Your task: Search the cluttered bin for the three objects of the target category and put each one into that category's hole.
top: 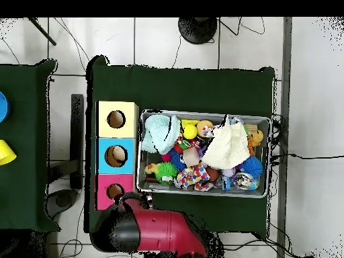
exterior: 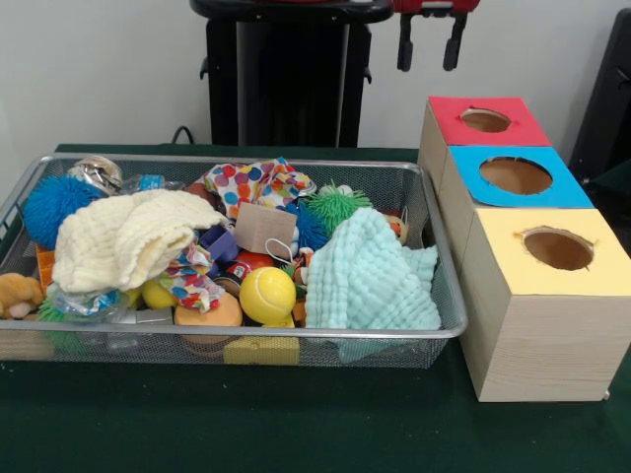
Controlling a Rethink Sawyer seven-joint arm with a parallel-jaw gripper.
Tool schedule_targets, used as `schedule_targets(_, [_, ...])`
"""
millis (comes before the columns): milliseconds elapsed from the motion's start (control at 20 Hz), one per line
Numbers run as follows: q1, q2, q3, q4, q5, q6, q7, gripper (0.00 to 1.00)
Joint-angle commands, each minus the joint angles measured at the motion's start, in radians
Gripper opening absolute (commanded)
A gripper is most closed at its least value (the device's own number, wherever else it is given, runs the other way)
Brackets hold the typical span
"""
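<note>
no text, label, brand, number or sign can be read in either view. the cardboard tag point(exterior: 264, 229) lying among the things in the bin point(exterior: 449, 325) shows a plain face with no writing that can be made out. the red point(exterior: 487, 120), blue point(exterior: 515, 176) and yellow point(exterior: 557, 250) box tops are bare colour around their holes. the dotted cloth point(exterior: 254, 184) bears only coloured spots, no letters. the crinkled wrapper point(exterior: 97, 173) at the bin's far corner is too small to tell.
</note>
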Motion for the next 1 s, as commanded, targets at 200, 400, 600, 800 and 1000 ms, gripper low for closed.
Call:
schedule_targets(200, [-0.062, 0.055, 0.136, 0.047, 0.062, -0.023, 0.123, 1.0])
schedule_targets(400, [-0.082, 0.05, 0.158, 0.055, 0.077, -0.001, 0.118, 1.0])
schedule_targets(600, [-0.101, 0.057, 0.175, 0.054, 0.083, 0.013, 0.116, 1.0])
schedule_targets(800, [-0.124, 0.093, 0.192, 0.05, 0.071, -0.022, 0.111, 1.0])
schedule_targets(1000, [-0.136, 0.116, 0.199, 0.032, 0.059, -0.026, 0.108, 1.0])
